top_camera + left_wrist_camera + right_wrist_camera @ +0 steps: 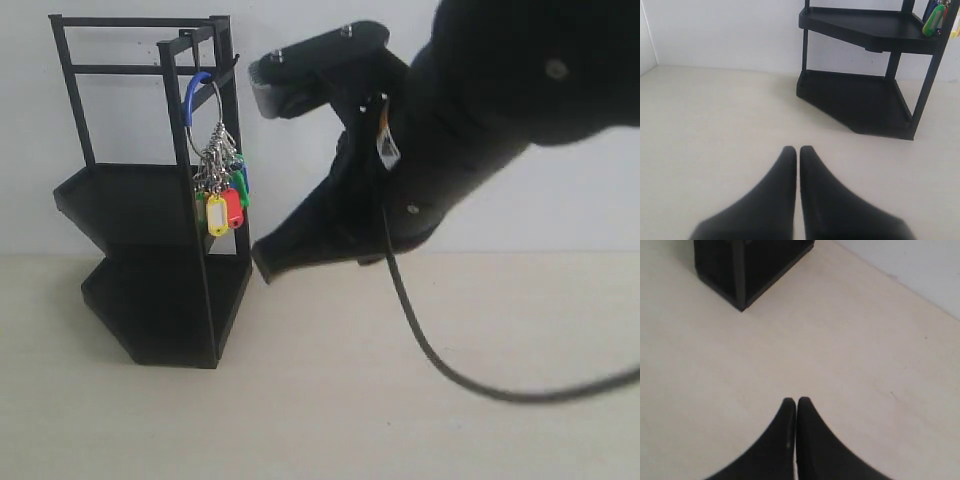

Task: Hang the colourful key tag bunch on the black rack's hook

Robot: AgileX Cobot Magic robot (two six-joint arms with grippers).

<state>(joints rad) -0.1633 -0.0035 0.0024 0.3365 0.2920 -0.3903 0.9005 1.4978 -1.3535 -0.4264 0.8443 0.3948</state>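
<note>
The colourful key tag bunch (pixel 221 190) hangs by its blue-sleeved wire loop from the hook (pixel 213 68) at the top of the black rack (pixel 150 300); its green, red and yellow tags dangle beside the upper shelf. My right gripper (pixel 262 265) is shut and empty, a little to the right of the rack and below the tags. In the right wrist view the same gripper (pixel 796 402) points at bare table, with the rack's base corner (pixel 740 275) beyond. My left gripper (pixel 798 150) is shut on nothing, facing the rack (pixel 865 100), and some tags (pixel 935 20) show at the frame's edge.
The rack stands against a white wall on a pale wooden table (pixel 330 400). My right arm's black body and its cable (pixel 420 340) fill the upper right of the exterior view. The left arm does not show in that view.
</note>
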